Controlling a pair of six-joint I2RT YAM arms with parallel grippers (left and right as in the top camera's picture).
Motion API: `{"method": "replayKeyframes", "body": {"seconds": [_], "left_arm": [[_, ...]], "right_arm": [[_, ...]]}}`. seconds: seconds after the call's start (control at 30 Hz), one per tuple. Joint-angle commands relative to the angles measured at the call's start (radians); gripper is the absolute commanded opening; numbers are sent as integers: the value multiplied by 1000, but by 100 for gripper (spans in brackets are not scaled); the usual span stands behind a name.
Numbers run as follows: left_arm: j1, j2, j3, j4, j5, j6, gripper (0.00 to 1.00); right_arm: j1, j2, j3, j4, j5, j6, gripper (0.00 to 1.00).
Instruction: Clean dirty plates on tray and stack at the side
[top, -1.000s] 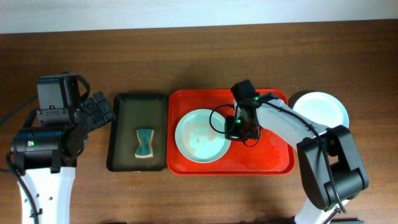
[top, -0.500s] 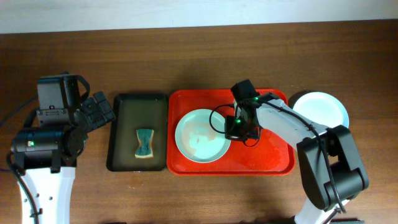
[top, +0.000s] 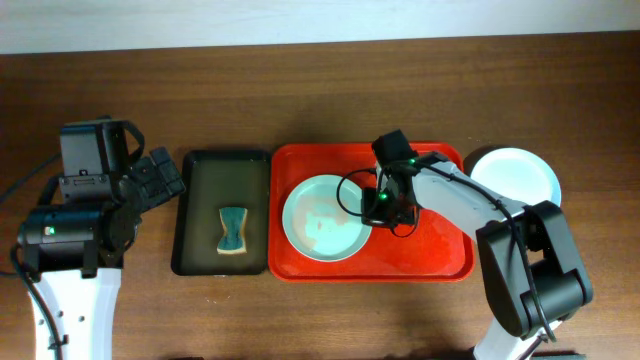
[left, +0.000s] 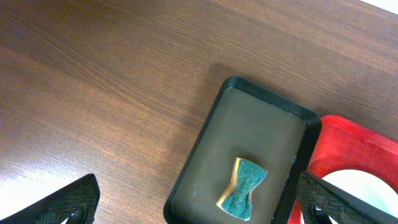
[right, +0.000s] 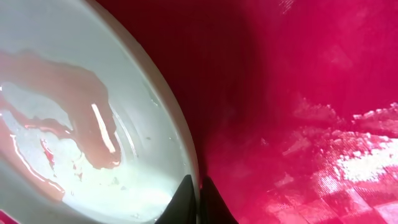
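A pale mint-blue plate (top: 322, 219) lies on the left half of the red tray (top: 440, 245). It carries a pinkish-red smear, plain in the right wrist view (right: 74, 106). My right gripper (top: 377, 205) is shut on this plate's right rim, one finger inside and one outside the rim (right: 198, 196). A stack of plates (top: 515, 172) sits on the table right of the tray. My left gripper (left: 199, 208) is open and empty, held above the table left of the dark tray.
A narrow dark green-black tray (top: 222, 212) stands left of the red tray and holds a teal-and-yellow sponge (top: 232, 231), also in the left wrist view (left: 242, 188). The wooden table (top: 300, 90) stretches behind both trays.
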Motion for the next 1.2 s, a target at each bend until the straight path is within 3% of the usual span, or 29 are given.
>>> {"method": "replayKeyframes", "body": {"seconds": [0.0, 0.17, 0.3, 0.67, 0.93, 1.03, 1.17], "left_arm": [[5, -1, 5, -2, -7, -13, 99], [5, 0, 5, -2, -7, -13, 99], [5, 0, 5, -2, -7, -13, 99], [5, -1, 5, -2, -7, -13, 99], [5, -1, 5, -2, -7, -13, 99], [5, 0, 5, -2, -7, -13, 99], [5, -1, 5, -2, -7, -13, 99]], "right_arm": [[-31, 2, 115, -104, -6, 0, 4], [-34, 1, 332, -310, -2, -53, 4], [-16, 2, 430, -338, -2, -42, 4], [224, 3, 431, -59, 212, 90, 4], [406, 4, 431, 85, 513, 113, 4], [447, 4, 431, 155, 644, 43, 4], [452, 4, 431, 269, 653, -112, 4]]}}
